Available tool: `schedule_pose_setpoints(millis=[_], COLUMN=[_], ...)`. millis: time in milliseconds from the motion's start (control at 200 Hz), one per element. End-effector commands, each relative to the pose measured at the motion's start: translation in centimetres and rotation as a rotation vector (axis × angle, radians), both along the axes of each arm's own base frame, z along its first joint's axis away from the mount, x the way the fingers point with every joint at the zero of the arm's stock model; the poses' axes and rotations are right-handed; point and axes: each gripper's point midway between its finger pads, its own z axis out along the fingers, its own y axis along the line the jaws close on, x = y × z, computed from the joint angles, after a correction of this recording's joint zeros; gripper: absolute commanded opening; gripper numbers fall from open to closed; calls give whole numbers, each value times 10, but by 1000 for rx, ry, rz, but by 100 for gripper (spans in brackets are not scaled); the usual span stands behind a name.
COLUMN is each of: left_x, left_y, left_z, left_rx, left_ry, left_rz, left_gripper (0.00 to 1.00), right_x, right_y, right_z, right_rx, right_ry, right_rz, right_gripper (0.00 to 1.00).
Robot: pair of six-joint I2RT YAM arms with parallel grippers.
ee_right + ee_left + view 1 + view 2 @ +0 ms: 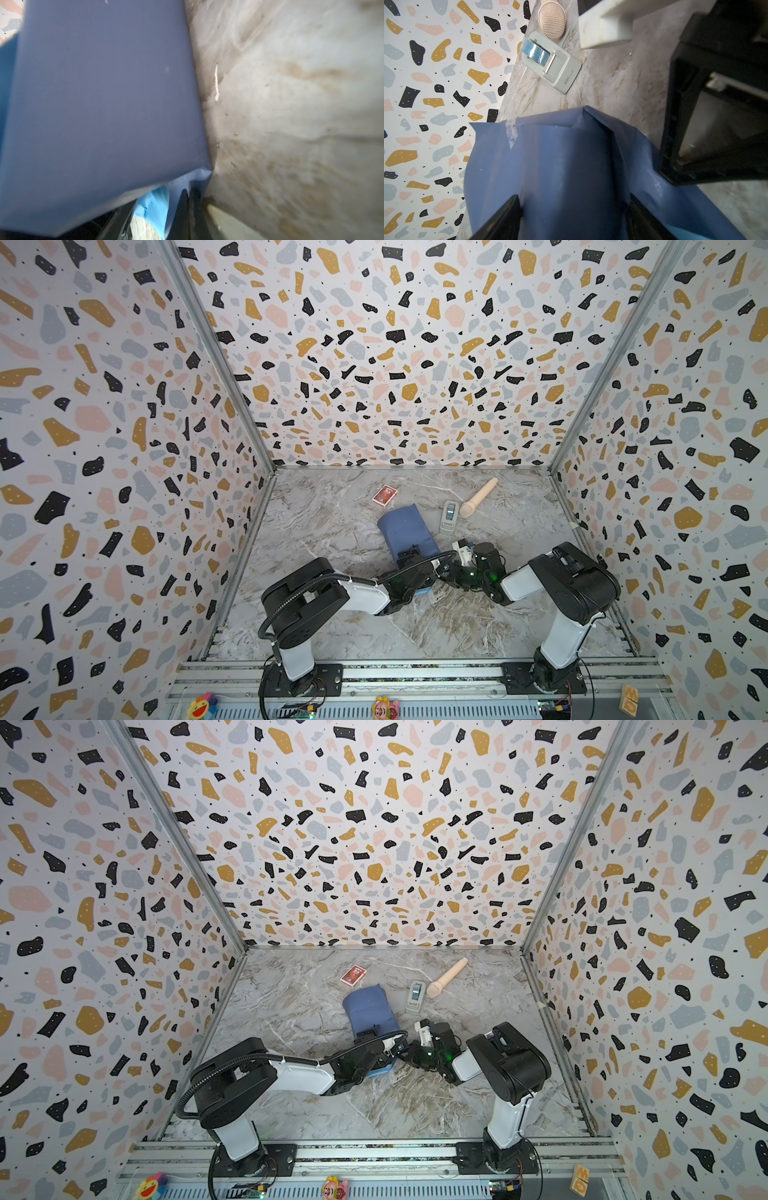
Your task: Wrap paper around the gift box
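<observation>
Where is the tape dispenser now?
In both top views the tape dispenser lies just right of the paper, beside the head of the beige microphone.

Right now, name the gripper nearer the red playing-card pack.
Left. The left gripper holds the paper wrap lying before the playing-card pack; the right gripper is farther right at its near corner.

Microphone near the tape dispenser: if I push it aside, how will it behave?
Probably rolls: the microphone is round and tapered, lying sideways on the smooth tabletop. Its wider mesh head would likely steer it in a curve. It looks rigid, so unlikely to flex.
</observation>
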Motion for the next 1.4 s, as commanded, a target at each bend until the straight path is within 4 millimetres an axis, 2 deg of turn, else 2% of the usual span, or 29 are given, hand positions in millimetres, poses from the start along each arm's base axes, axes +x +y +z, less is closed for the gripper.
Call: schedule_pose_setpoints(millis=[0, 310, 601, 1031, 1186, 1397], left_x=[3, 3, 3, 3, 3, 2], left_y=[-1, -1, 0, 0, 0, -5], left_z=[-2, -1, 0, -1, 0, 4], left_rx=[-19, -22, -22, -21, -23, -36], left_ry=[7, 5, 5, 6, 6, 19], left_rz=[8, 8, 9, 11, 11, 0], left_gripper=[76, 76, 76, 76, 76, 78], right_x=[-28, -41, -50, -62, -63, -58], right_y=[-8, -12, -7, -3, -1, -1], right_z=[-29, -27, -33, -31, -24, 0], right_rx=[-96, -123, -133, -133, -119, -76], right_ry=[113, 118, 136, 143, 133, 81], right_rz=[10, -6, 17, 36, 38, 47], right_gripper=[0, 0, 0, 0, 0, 0])
